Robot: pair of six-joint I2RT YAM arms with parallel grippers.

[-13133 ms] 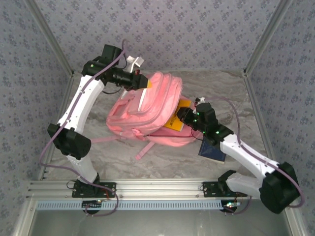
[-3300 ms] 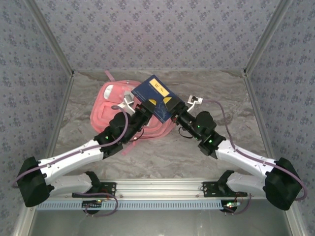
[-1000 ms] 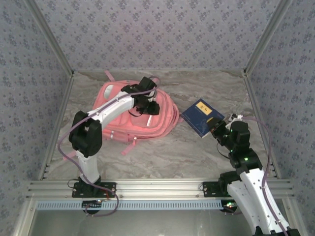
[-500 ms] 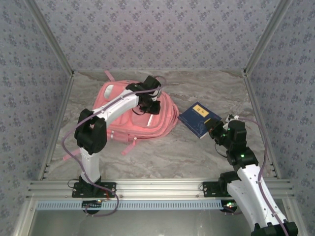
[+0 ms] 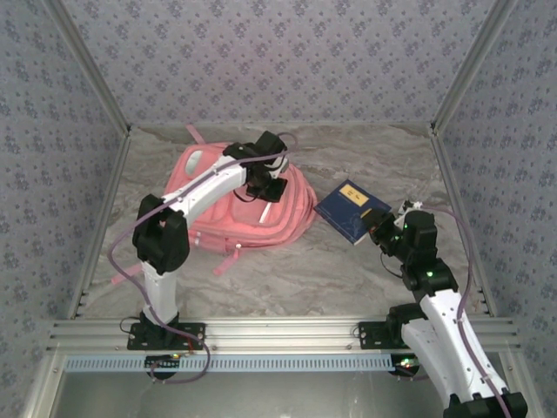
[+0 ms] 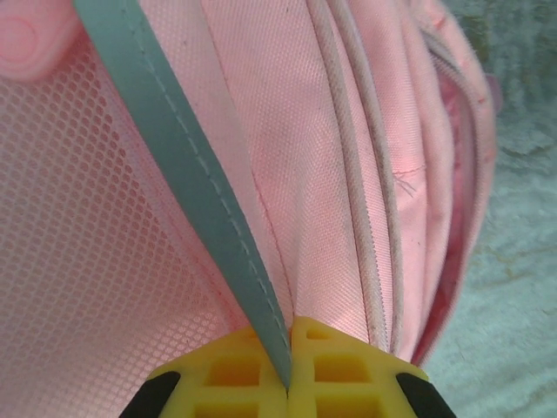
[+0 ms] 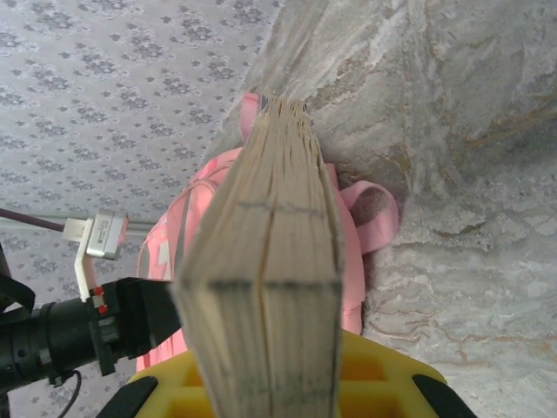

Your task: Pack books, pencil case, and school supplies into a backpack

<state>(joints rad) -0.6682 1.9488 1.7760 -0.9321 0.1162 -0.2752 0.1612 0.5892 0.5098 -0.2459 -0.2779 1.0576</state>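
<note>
Marbled worktop (image 5: pixel 296 279) lay between patterned walls. At about ten o'clock from its middle sat the pink backpack (image 5: pixel 296 205), and the left claw (image 6: pixel 289 348) was clamped shut on its pale trim strip (image 6: pixel 187 170). At three o'clock the right claw (image 5: pixel 381 232) gripped the navy book (image 5: pixel 350 207) by one edge. The step looked like opening the bag; next, the trim needed lifting to widen the mouth for the book.
</note>
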